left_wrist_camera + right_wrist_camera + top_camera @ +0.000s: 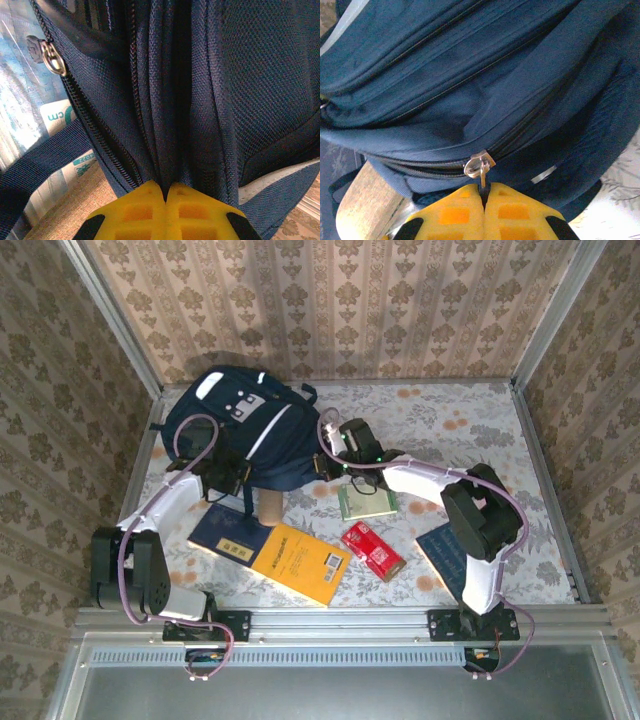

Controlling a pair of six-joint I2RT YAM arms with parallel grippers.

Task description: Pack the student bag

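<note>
Right gripper (484,189) is pinching zipper pull (480,165); left gripper (166,192) is clamping student bag (200,100) fabric. Looking soft, floppy: seams are probably gripping best.

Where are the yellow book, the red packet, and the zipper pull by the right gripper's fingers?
yellow book (300,562): top external view, middle of its cover.
red packet (372,551): top external view, middle of its top face.
zipper pull (480,166): right wrist view, its silver metal tab.

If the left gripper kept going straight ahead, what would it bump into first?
The student bag. The left gripper is shut on a fold of its navy fabric, so it would probably just push deeper into it.
</note>
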